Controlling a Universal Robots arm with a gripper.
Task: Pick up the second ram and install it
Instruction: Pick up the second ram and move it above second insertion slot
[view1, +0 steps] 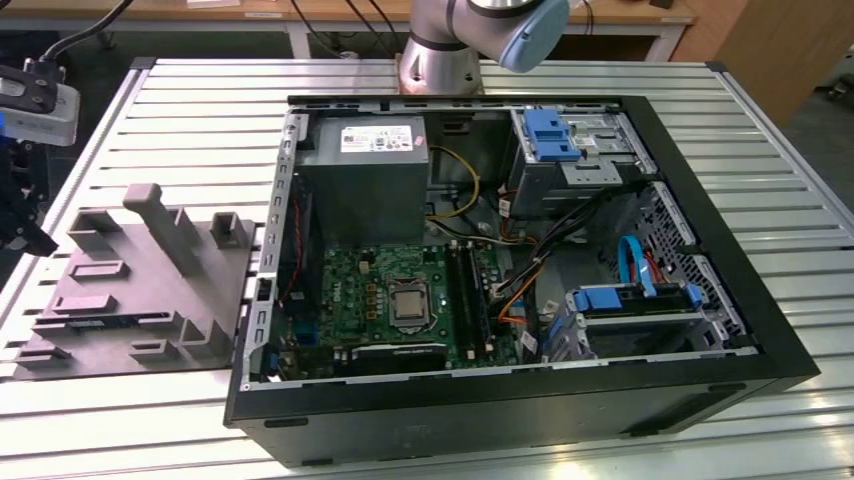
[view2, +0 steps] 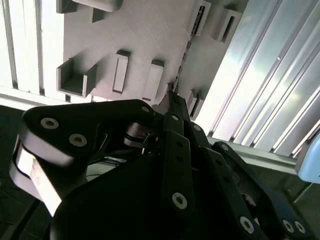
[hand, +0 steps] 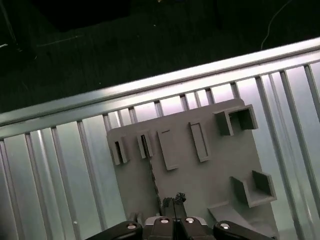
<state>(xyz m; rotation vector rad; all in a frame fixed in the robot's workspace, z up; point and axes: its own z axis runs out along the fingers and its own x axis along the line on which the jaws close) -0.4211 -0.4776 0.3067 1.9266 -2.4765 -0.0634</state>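
While the open PC case (view1: 534, 400) takes the middle of the slatted table (view1: 200, 100) in the exterior view, the second ram (view1: 100, 321) stands on edge in the grey tray (view1: 80, 365), on the exterior view's left of the case, low in the tray's near part. The tray edge sits just beside the case wall. Tall upright blocks (view1: 167, 225) rise behind the strip, and bare slats lie along the tray's other sides. The motherboard (view1: 387, 290) lies flat in the case, with the grey power-supply box (view1: 360, 170) behind it. The arm base (view1: 441, 55) is at the table's far edge.

Second wrist view: the gripper (view2: 172, 94) hangs over the tray, fingers closed together with nothing between them. The second ram (view2: 187, 50) shows edge-on as a thin dark line running away from the tips, its near end close under them. Contact: none. Low slot blocks (view2: 152, 80) crowd that end.

First wrist view: the closed tips of the gripper (hand: 175, 201) are above the tray. The second ram (hand: 152, 172) runs from a small slot block (hand: 145, 146) to a spot just beside the tips. The table rim (hand: 150, 90) is close past the tray, with dark floor (hand: 125, 40) beyond.
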